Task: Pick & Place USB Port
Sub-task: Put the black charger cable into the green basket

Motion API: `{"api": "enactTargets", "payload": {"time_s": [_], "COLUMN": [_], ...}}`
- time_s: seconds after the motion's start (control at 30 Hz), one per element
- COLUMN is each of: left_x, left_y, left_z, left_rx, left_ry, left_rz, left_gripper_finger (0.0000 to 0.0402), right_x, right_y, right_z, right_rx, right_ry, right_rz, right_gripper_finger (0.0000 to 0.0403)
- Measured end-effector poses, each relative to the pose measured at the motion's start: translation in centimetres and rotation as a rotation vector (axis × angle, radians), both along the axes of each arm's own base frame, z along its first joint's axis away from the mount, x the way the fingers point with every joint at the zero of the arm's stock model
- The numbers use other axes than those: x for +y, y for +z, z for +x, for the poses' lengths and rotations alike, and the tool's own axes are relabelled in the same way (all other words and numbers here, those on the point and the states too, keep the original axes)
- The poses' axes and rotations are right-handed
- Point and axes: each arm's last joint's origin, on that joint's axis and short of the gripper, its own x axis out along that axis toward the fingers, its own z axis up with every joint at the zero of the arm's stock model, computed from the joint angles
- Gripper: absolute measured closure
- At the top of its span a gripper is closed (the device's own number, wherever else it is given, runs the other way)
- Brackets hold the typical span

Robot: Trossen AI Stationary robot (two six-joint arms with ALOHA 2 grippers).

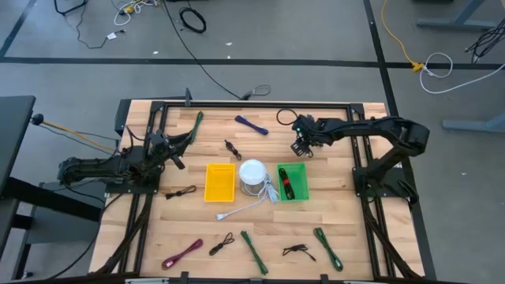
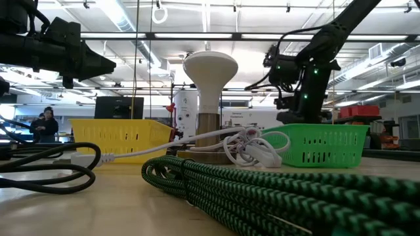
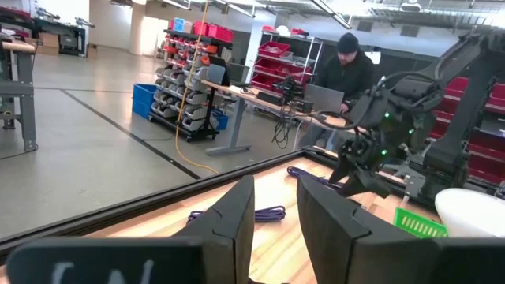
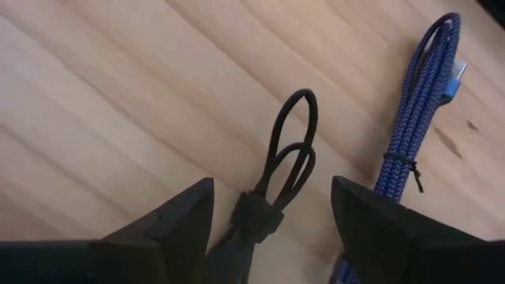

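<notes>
Right gripper hangs above desk near green bin, fingers spread wide over black cable, a looped bundle lying on pale wood grain between them, not gripped. Braided blue cable lies just beside it. Left gripper waits at desk's left side, fingers slightly apart, holding nothing. Yellow bin and white round-topped object sit mid-desk.
</notes>
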Motion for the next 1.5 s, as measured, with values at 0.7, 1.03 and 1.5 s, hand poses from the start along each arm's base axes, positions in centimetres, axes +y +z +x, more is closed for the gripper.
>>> {"api": "enactTargets", "payload": {"time_s": [0.7,1.03,1.5], "left_x": [0.0,0.0,0.0], "left_y": [0.0,0.0,0.0], "left_z": [0.0,0.0,0.0], "left_rx": [0.003,0.002,0.004], "left_ry": [0.0,0.0,0.0], "left_rz": [0.001,0.001,0.002], "left_gripper_finger": [0.0299,0.0299,0.0299], "right_x": [-0.1,-1.2,1.2], "right_y": [-2.6,-1.9,6.4], "right_z": [0.5,0.4,3.9], "right_rx": [0.062,0.116,0.125], "right_ry": [-0.015,-0.025,0.091], "right_rz": [0.068,0.016,0.066], "right_gripper_finger": [0.0282,0.0392,0.0392]}}
